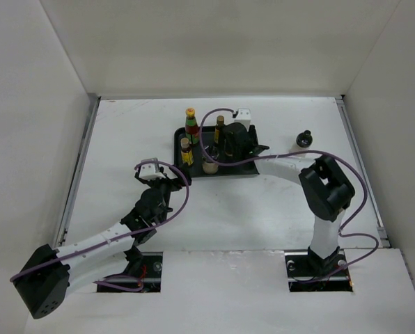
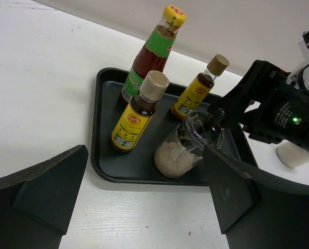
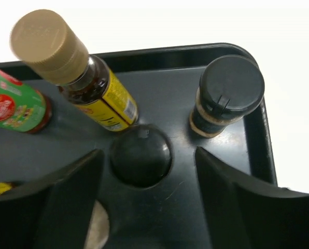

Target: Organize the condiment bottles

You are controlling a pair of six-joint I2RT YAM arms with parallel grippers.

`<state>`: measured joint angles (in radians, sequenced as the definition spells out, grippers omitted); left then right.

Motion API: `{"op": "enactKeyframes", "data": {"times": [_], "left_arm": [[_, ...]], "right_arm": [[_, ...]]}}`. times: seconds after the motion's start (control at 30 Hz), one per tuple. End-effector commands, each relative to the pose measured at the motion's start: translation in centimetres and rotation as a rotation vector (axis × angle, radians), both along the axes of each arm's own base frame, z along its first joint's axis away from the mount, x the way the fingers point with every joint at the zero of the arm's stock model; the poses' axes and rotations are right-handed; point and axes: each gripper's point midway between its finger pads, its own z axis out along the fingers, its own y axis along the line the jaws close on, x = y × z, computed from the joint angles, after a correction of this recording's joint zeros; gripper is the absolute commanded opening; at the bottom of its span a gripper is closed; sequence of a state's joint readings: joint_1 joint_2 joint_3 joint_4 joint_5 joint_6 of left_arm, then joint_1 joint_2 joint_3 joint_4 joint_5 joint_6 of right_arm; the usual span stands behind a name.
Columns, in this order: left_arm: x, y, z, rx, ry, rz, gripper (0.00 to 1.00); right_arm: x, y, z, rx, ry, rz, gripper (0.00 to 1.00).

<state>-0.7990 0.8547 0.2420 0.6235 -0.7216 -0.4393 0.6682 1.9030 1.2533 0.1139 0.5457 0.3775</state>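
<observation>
Six condiment bottles (image 2: pixel 139 111) stand in the tray (image 2: pixel 103 155); one dark-capped bottle (image 1: pixel 304 139) stands outside on the table (image 1: pixel 263 209). Right gripper (image 3: pixel 146 155) straddles a dark-capped bottle (image 2: pixel 176 155), fingers apart. Left gripper (image 2: pixel 145 155) is spread and empty.

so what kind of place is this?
Probably a lab test cell, not a kitchen: plain white walls box in a white table, a left arm and right arm are bolted at its near edge, and condiment bottles sit on a black tray.

Likely a robot lab, white walls (image 1: pixel 214 42), white table (image 1: pixel 263 209)
</observation>
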Motion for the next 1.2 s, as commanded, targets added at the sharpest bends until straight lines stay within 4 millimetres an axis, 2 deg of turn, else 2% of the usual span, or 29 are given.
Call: {"op": "enactKeyframes", "data": {"times": [0.0, 0.13, 0.23, 0.27, 0.3, 0.33, 0.4, 0.5, 0.57, 0.83, 0.97, 1.17], "left_arm": [[0.0, -0.1, 1.8, -0.065, -0.052, -0.005, 0.96], [0.0, 0.3, 2.0, -0.068, -0.057, 0.004, 0.96], [-0.1, 0.4, 2.0, -0.063, -0.059, 0.008, 0.96], [-0.1, 0.4, 2.0, -0.060, -0.058, 0.009, 0.96], [0.0, 0.4, 1.9, -0.056, -0.057, 0.008, 0.96], [0.0, 0.4, 1.9, -0.053, -0.056, 0.008, 0.96], [0.0, 0.4, 2.0, -0.052, -0.056, 0.011, 0.96], [0.0, 0.4, 2.1, -0.052, -0.059, 0.008, 0.96], [0.2, 0.3, 2.0, -0.044, -0.053, 0.006, 0.96], [0.0, 0.1, 1.7, -0.035, -0.049, -0.003, 0.96], [0.0, -0.4, 1.5, -0.028, -0.041, -0.016, 0.96], [0.1, -0.9, 1.1, -0.019, -0.032, -0.026, 0.96]], "right_arm": [[-0.8, 1.1, 5.8, 0.104, -0.101, 0.028, 0.82], [-2.8, 0.0, 9.7, 0.159, -0.155, 0.042, 0.90], [-4.4, -2.3, 10.9, 0.178, -0.167, 0.013, 0.95], [-4.7, -4.1, 10.9, 0.173, -0.168, -0.021, 0.97], [-5.0, -6.9, 10.9, 0.164, -0.173, -0.080, 1.00], [-5.3, -8.4, 10.8, 0.154, -0.177, -0.117, 1.00], [-5.5, -13.7, 10.4, 0.104, -0.180, -0.238, 1.00], [-5.6, -20.3, 9.0, 0.043, -0.154, -0.404, 1.00], [-5.3, -22.6, 7.7, 0.010, -0.100, -0.449, 1.00], [-3.5, -25.8, 5.3, -0.018, -0.040, -0.523, 1.00], [-2.1, -27.3, 3.2, -0.003, -0.005, -0.551, 1.00], [0.4, -27.0, 1.5, 0.026, 0.011, -0.514, 1.00]]}}
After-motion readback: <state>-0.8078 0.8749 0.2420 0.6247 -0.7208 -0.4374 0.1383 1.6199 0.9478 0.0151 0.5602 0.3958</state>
